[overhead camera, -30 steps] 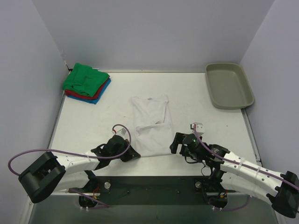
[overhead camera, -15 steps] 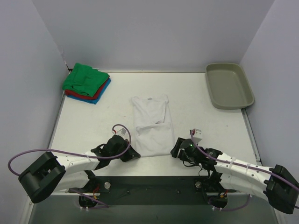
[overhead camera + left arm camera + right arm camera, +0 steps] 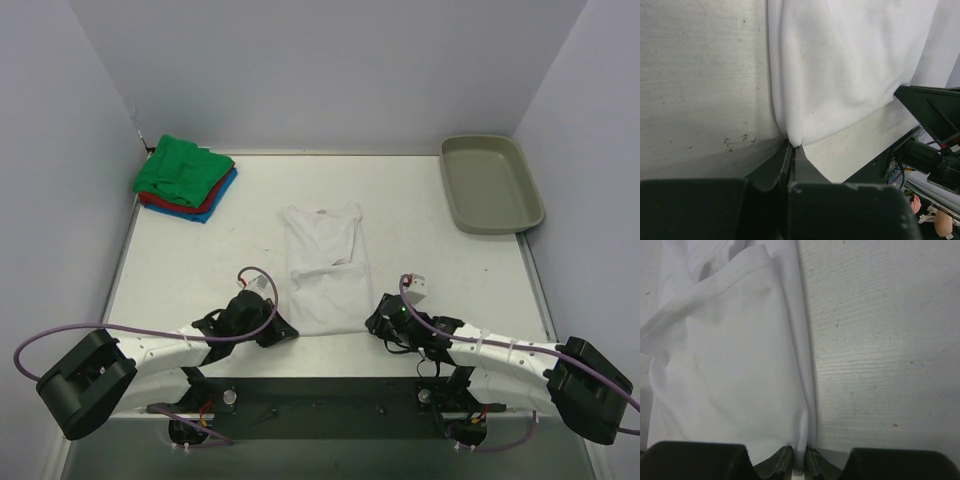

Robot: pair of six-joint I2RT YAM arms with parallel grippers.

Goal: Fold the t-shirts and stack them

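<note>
**White tee**: one, lying flat at centre frame on the worktop. It is folded into a long strip, with the collar toward the top and the hem folded up to the middle.

**Left tool**: sitting at the strip's lower-left corner. Its fingers are pressing together and pinching that corner of the white tee.

**Right tool**: sitting at the strip's lower-right corner. Its fingers are standing almost together and pinching the cloth edge between them.

**Stack**: folded green tee over red over blue, lying at upper left, well apart from the white tee.

**Tray**: lying at upper right.
</note>
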